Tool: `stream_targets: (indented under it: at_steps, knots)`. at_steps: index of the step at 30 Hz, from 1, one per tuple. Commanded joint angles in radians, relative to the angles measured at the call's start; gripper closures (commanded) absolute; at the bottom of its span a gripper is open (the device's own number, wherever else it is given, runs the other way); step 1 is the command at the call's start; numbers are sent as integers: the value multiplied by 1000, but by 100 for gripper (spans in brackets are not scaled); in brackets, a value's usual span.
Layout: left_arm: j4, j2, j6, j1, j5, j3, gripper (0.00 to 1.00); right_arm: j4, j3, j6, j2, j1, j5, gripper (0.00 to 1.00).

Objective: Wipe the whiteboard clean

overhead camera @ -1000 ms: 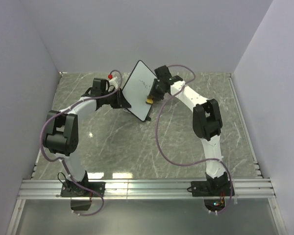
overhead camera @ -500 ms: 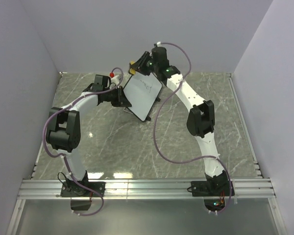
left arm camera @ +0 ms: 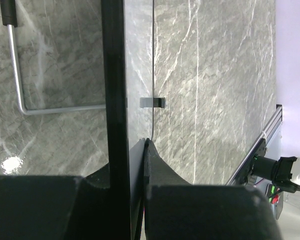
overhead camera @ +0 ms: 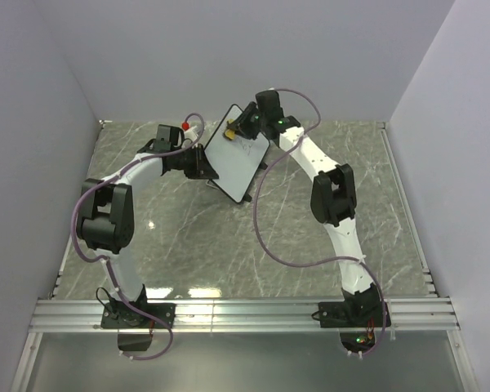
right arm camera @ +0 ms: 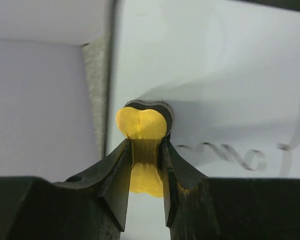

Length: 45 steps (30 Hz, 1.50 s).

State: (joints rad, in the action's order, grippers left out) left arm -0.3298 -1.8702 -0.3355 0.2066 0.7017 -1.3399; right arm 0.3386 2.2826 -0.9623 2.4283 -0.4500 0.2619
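The whiteboard [overhead camera: 238, 167] stands tilted above the table, its face toward the right arm. My left gripper [overhead camera: 204, 168] is shut on its left edge. In the left wrist view the board's black rim [left arm camera: 113, 75] runs edge-on between the closed fingers of the left gripper [left arm camera: 140, 146]. My right gripper [overhead camera: 233, 131] is shut on a yellow bone-shaped eraser [overhead camera: 229, 133] at the board's upper corner. The right wrist view has the eraser [right arm camera: 142, 124] pressed on the whiteboard [right arm camera: 215, 75] near its left edge, pinched by the right gripper [right arm camera: 147, 146]. Black scribbles [right arm camera: 230, 156] lie just right of it.
A grey marble tabletop [overhead camera: 188, 237] lies under both arms, with pale walls on three sides. An aluminium rail [overhead camera: 245, 311] runs along the near edge. The board's wire stand [left arm camera: 20, 75] hangs behind it. Purple cables loop off both arms.
My right gripper lifted the eraser from the middle of the board up past its top corner, then brought it down onto the upper corner. The left gripper kept hold of the board.
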Motion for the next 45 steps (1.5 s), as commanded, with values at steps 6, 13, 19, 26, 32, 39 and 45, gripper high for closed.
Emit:
stream_targets:
  at_steps: [6,13,19,26,32,39,45]
  knots:
    - [-193,-58,139,54,-88,36,100,364,14,66,60,25,-170,100]
    - [-195,-81,141,54,-71,24,100,459,-5,102,71,14,-199,100]
    - [-190,-95,139,54,-61,18,100,312,-63,80,15,7,-132,100]
    - [-195,-96,144,56,-57,19,100,129,20,68,-8,-65,-105,100]
    - [-199,-93,148,56,-65,19,100,148,155,27,61,-88,-70,100]
    - [-203,-98,151,56,-67,12,100,164,138,25,60,-78,-76,100]
    - [-207,-98,153,57,-64,10,100,281,89,17,74,-35,-104,100]
